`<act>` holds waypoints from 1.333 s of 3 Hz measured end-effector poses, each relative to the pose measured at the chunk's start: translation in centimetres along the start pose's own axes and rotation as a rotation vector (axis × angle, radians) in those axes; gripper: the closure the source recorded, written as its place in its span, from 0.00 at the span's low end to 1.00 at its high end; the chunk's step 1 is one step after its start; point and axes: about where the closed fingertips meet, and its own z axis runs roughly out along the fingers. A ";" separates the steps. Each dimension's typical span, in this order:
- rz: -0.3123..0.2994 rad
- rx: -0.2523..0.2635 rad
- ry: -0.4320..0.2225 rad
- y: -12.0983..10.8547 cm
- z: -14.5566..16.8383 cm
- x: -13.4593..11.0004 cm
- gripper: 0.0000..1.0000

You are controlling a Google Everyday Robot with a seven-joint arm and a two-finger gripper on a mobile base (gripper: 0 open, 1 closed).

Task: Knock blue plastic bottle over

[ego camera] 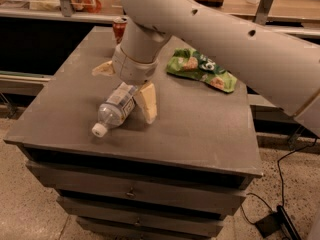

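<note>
**Operator:** Where is the bottle?

**Spotter:** You have the blue plastic bottle (116,109) left of centre in the frame, lying on its side on the grey table (200,126). Its white cap points to the lower left, toward the table's front edge.

**Operator:** And the gripper?

**Spotter:** Your gripper (123,96) sits right over the bottle's far end, pointing down at the tabletop. Its tan fingers (146,103) are spread wide and grasp nothing. One points out to the left, well clear of the bottle, and the other stands just beside the bottle's right flank. I cannot tell whether it touches.

**Operator:** What else is up there?

**Spotter:** Behind the wrist, near the table's far edge, a red soda can (119,28) stands upright. Further right you see a green snack bag (200,68) lying flat, well apart from the bottle. The white arm (240,44) crosses the upper right of the frame.
</note>
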 end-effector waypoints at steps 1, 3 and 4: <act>0.072 0.060 0.016 0.4 -2.1 1.6 0.00; 0.290 0.169 0.210 3.6 -9.2 7.9 0.00; 0.290 0.169 0.210 3.6 -9.2 7.9 0.00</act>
